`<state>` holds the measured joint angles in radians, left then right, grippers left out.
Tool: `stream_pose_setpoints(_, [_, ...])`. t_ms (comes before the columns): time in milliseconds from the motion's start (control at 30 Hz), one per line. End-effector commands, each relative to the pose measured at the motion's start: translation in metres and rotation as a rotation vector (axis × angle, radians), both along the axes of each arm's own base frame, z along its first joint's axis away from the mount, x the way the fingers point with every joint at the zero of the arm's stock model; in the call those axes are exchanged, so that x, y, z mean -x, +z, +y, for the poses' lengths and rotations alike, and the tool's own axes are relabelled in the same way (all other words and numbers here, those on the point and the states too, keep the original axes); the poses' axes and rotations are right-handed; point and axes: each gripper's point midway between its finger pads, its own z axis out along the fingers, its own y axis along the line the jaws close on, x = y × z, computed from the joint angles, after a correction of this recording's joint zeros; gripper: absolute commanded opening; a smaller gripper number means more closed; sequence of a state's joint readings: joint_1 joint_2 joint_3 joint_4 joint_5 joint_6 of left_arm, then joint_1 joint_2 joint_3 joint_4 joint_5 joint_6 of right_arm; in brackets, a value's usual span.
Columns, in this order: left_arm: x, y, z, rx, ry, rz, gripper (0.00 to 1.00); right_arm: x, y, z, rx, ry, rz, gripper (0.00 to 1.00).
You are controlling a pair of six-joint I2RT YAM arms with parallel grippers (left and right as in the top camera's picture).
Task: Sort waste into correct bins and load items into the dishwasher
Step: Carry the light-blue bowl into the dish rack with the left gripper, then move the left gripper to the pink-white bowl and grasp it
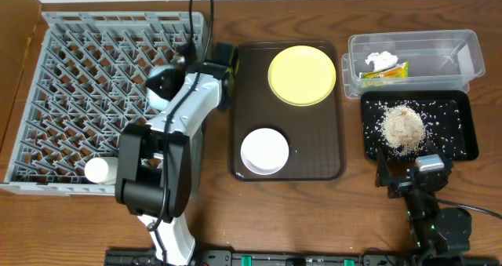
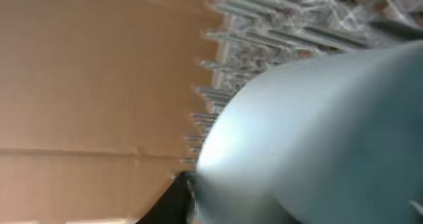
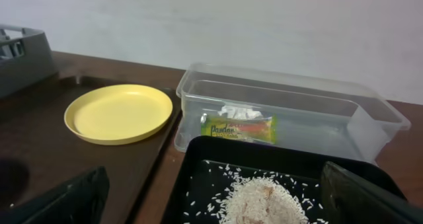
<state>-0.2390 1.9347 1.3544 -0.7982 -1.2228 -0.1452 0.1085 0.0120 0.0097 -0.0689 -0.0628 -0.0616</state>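
My left gripper [image 1: 174, 76] is shut on the light blue bowl [image 1: 157, 101] over the grey dish rack [image 1: 70, 78]. The bowl [image 2: 317, 138] fills the left wrist view, with rack pegs [image 2: 264, 26] behind it. The yellow plate [image 1: 302, 75] and a white bowl [image 1: 264, 151] sit on the brown serving tray [image 1: 243, 101]. The clear tub [image 1: 439, 46] holds the tissue [image 1: 382, 60] and the green-yellow wrapper [image 1: 384, 73]. The black tray [image 1: 463, 133] holds the rice scraps [image 1: 402, 125]. My right gripper [image 1: 408, 176] is open and empty at the black tray's front edge. The chopsticks are out of view.
A small white cup-like item [image 1: 98, 170] lies at the rack's front edge. In the right wrist view the plate [image 3: 119, 113], tub [image 3: 310, 98], wrapper [image 3: 239, 128] and rice [image 3: 264, 201] lie ahead of the open fingers [image 3: 218, 207].
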Motion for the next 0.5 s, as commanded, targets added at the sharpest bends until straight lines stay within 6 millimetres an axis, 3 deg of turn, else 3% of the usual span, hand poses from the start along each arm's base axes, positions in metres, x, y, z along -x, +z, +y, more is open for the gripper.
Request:
stream_pose_setpoints(0, [0.016,-0.018,-0.014,0.202,0.025,-0.019,0.46,0.0,-0.001,-0.001,-0.012,-0.006,0.002,0.99])
stream_pose_setpoints(167, [0.036,-0.027,-0.054,0.574,-0.01,0.036,0.58,0.0,-0.001,-0.001,-0.012,-0.006,0.002,0.99])
stream_pose_setpoints(400, [0.06,-0.014,-0.16,1.266,-0.148,0.093,0.61,0.0,-0.001,-0.001,-0.012,-0.006,0.002,0.99])
stream_pose_setpoints(467, [0.067,-0.011,-0.18,1.381,-0.17,0.128,0.61,0.0,-0.001,-0.001,-0.012,-0.006,0.002,0.99])
